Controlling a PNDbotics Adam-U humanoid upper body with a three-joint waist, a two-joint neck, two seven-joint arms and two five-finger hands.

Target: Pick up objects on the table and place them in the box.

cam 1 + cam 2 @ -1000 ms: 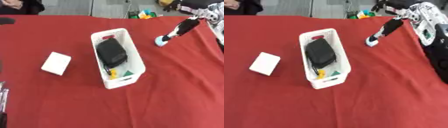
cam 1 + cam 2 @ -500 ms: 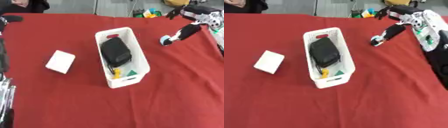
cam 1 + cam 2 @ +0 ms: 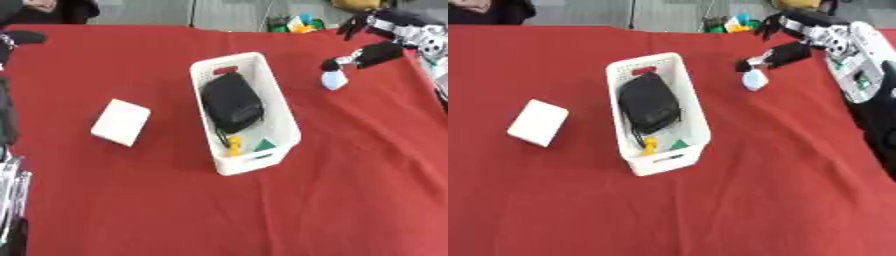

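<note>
Pale blue object (image 3: 752, 80) by right robot hand (image 3: 779, 54)

A red cloth (image 3: 350, 190) covers the table in front of me. Beyond its far edge I see small bright-coloured things (image 3: 296, 23) on the grey floor (image 3: 166, 12).

"What is on the table (image 3: 350, 200)?"

"It has a red cloth. A white basket (image 3: 278, 115) sits out to the left of the right hand's fingers (image 3: 779, 54). A flat white box (image 3: 121, 122) lies farther left still. A small pale blue thing (image 3: 752, 80) is right at those fingertips."
</note>
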